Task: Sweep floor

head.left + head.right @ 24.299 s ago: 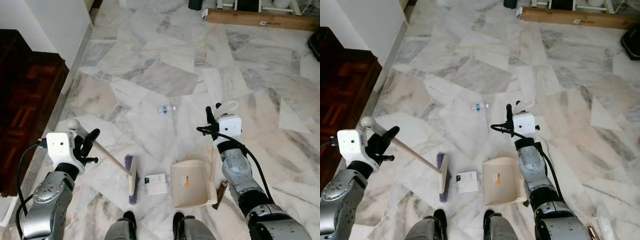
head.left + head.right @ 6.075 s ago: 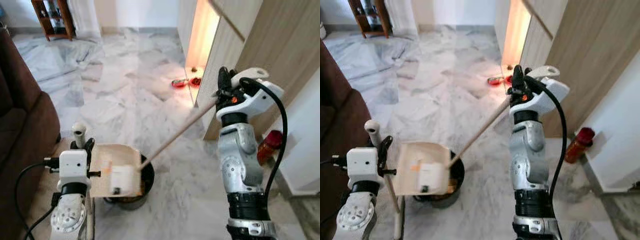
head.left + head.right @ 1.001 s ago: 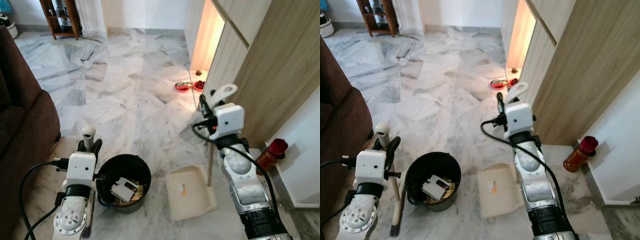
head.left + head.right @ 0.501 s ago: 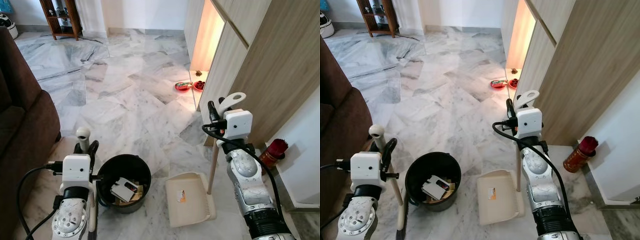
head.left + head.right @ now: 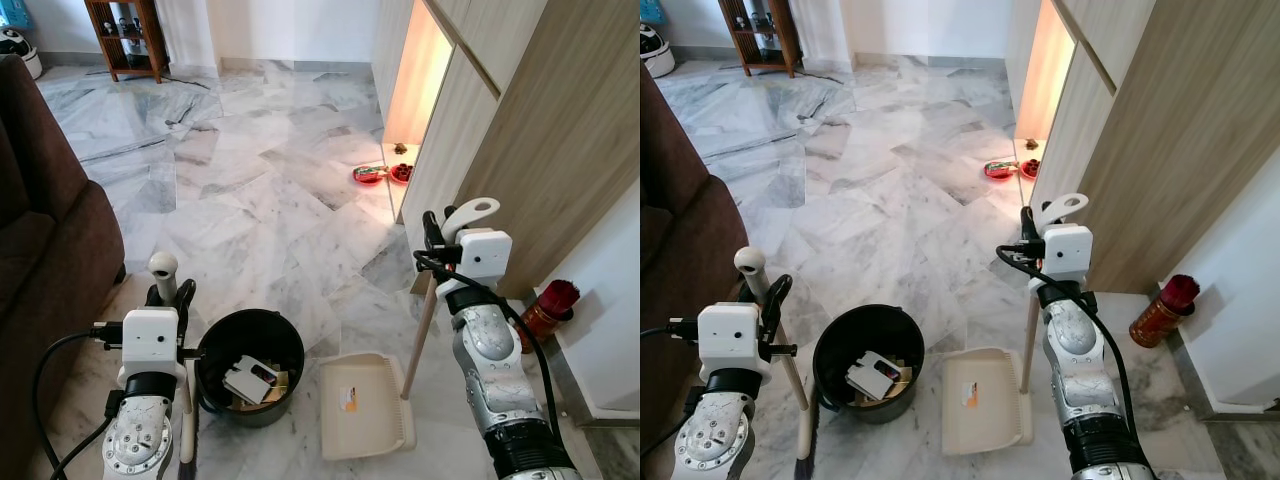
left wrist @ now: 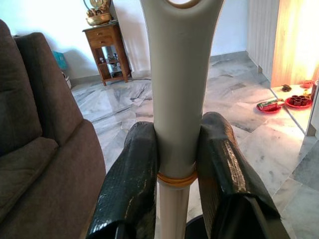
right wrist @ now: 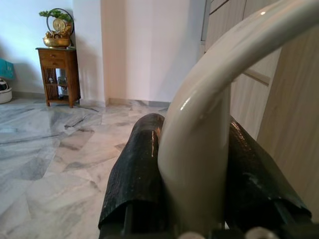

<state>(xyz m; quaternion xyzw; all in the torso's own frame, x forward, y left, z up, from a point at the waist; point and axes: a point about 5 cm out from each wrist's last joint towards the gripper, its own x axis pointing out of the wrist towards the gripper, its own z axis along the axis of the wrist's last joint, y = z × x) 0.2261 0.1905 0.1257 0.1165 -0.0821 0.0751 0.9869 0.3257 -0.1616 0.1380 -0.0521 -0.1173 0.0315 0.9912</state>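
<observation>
Broom (image 5: 790, 375) — upright at near left beside bin (image 5: 250, 365), left pincer (image 6: 177, 164) clamped on its light, stiff, smooth grip | dustpan (image 5: 365, 405) flat on floor, centre | right pincer (image 7: 194, 164) pinching its pole-top loop — keep grips high, plastic may slip.

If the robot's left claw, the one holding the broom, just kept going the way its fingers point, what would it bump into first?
The left gripper points across open marble floor toward the bare far wall, right of a wooden side table. That wall looks like the first obstacle, though depth is hard to judge. It holds the broom handle.
</observation>
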